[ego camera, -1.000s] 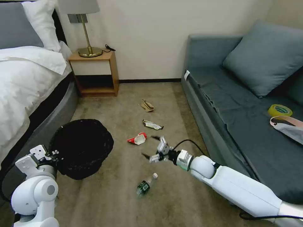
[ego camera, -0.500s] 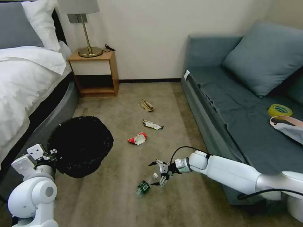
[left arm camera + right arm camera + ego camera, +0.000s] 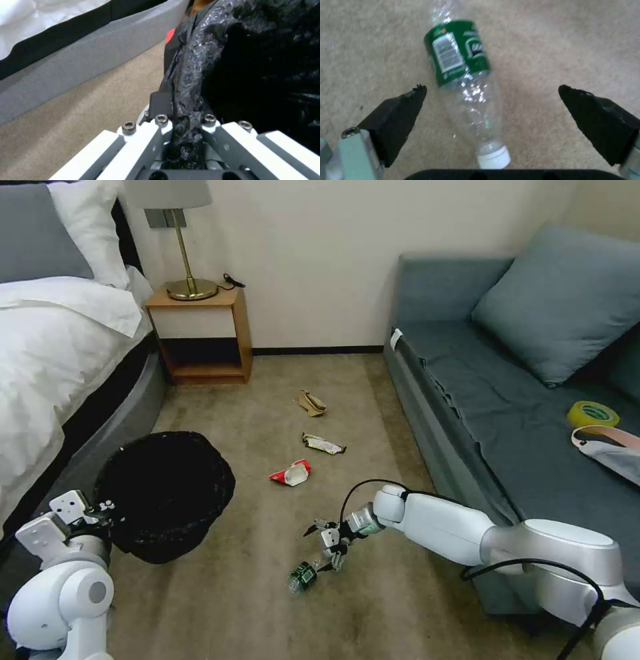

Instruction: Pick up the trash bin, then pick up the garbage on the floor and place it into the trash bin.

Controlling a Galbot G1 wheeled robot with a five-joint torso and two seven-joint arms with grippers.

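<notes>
The trash bin [image 3: 167, 493], lined with a crinkly black bag, hangs at the lower left. My left gripper [image 3: 100, 510] is shut on its rim [image 3: 200, 62], and the bag is pinched between the fingers [image 3: 160, 130]. The garbage lies on the carpet. It includes a clear bottle with a green label [image 3: 303, 575], a red-and-white wrapper [image 3: 291, 473], a white-yellow snack wrapper [image 3: 323, 445] and tan crumpled paper [image 3: 311, 403]. My right gripper [image 3: 327, 543] is open and low over the bottle [image 3: 463, 75]. Its black fingertips [image 3: 396, 115] stand on either side of the bottle's cap end without touching it.
A bed [image 3: 53, 353] with a grey frame runs along the left, close to the bin. A wooden nightstand [image 3: 200, 333] with a lamp stands at the back wall. A grey sofa [image 3: 507, 407] on the right carries a cushion and a yellow tape roll [image 3: 592, 414].
My right arm has reached down and to the left. Its open gripper has dropped from mid-air to straddle the bottle. The bin in the left gripper has shifted slightly left.
</notes>
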